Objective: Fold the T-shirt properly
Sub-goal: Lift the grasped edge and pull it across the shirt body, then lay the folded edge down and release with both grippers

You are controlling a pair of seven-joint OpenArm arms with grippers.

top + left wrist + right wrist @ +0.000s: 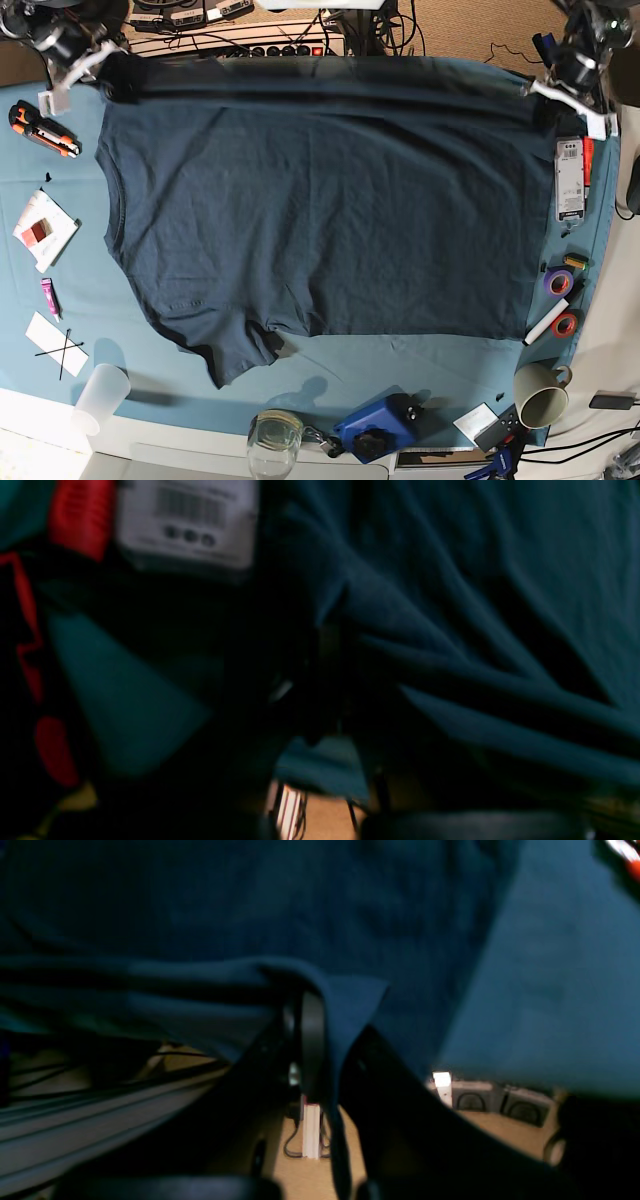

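T-shirt (pixel 320 210) spread flat over most of the table cloth (pixel 400 370), far edge raised between the two arms. Left gripper (pixel 548 92) clamped on one far corner at the base view's upper right; right gripper (pixel 105 62) clamped on the other at upper left, fabric (pixel 345 1005) pinched between closed fingers (pixel 312 1040). Mug (pixel 541 394), tape rolls (pixel 560 300) and cutter (pixel 42 130) lying near the cloth edges.
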